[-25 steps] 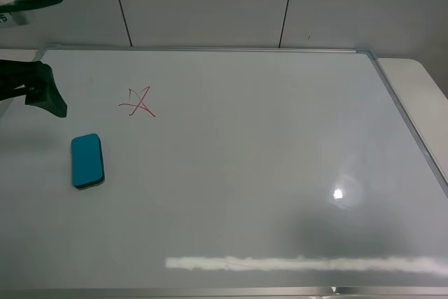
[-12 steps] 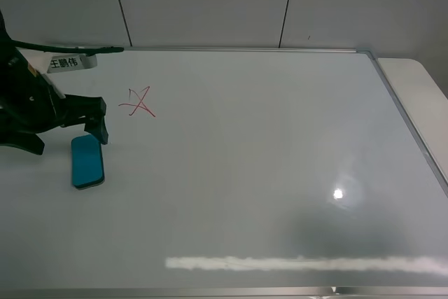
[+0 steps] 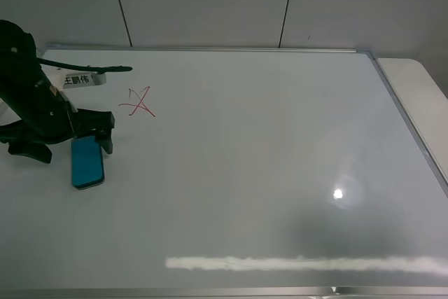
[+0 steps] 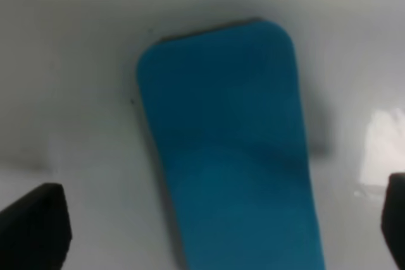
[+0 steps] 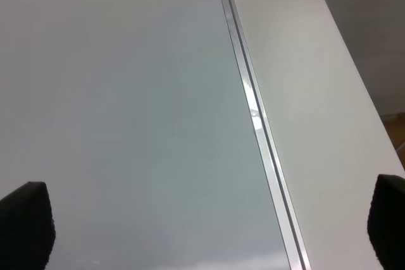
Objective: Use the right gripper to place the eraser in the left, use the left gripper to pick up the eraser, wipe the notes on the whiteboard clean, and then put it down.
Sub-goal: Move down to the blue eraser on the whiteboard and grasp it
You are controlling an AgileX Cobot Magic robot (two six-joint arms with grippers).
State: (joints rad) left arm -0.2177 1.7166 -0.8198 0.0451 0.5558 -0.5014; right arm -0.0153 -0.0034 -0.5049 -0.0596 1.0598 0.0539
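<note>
The teal-blue eraser (image 3: 88, 166) lies flat on the whiteboard (image 3: 266, 138) near its left side, and the red notes (image 3: 140, 101) are a short way beyond it. My left gripper (image 3: 70, 146) hovers open over the eraser's far end, one finger on each side. In the left wrist view the eraser (image 4: 231, 150) lies between the two dark fingertips (image 4: 35, 226), untouched. My right gripper (image 5: 207, 226) is open and holds nothing, over the board's right frame (image 5: 253, 112). It is outside the high view.
A pale table surface (image 3: 420, 82) runs along the board's right frame. Grey wall panels (image 3: 210, 5) rise behind the far edge. A lamp glare (image 3: 338, 193) and a bright streak lie on the board near the front.
The left arm has swung in from the left edge, and its open gripper has come down over the eraser's far end. Eraser and notes have not moved.
</note>
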